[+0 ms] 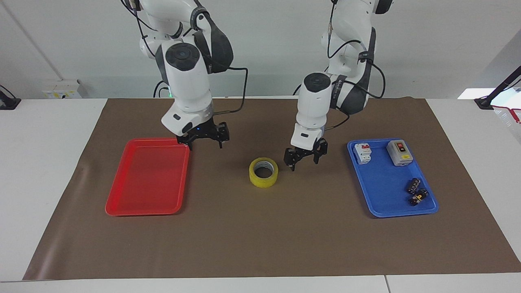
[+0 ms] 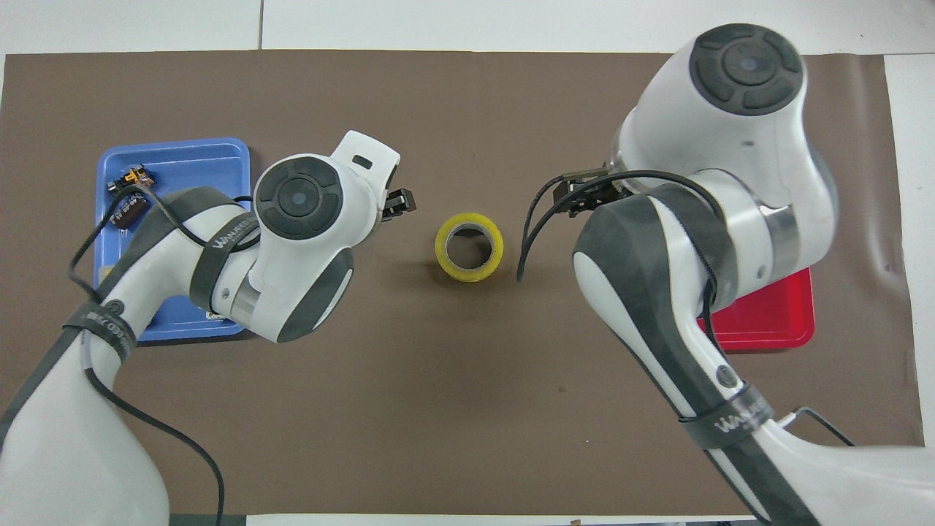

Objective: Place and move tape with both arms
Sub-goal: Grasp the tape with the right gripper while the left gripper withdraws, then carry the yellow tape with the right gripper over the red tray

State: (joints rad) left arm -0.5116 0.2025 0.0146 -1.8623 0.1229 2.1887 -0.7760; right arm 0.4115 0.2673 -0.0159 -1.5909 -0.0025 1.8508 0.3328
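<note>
The yellow tape roll (image 1: 263, 178) lies flat on the brown mat at mid-table, with nothing touching it; it also shows in the overhead view (image 2: 497, 250). My left gripper (image 1: 303, 162) is open and empty, well above the mat beside the tape, toward the blue tray. In the overhead view only its tip (image 2: 399, 204) shows past the wrist. My right gripper (image 1: 205, 145) is open and empty, in the air over the mat beside the red tray, on the side toward the tape. In the overhead view it (image 2: 578, 197) is mostly hidden under its own arm.
A red tray (image 1: 122, 207) lies empty toward the right arm's end; the right arm covers most of it in the overhead view (image 2: 774, 332). A blue tray (image 1: 382, 191) toward the left arm's end holds a circuit breaker (image 1: 362, 153), a grey switch box (image 1: 399, 152) and black connector pieces (image 1: 417, 192).
</note>
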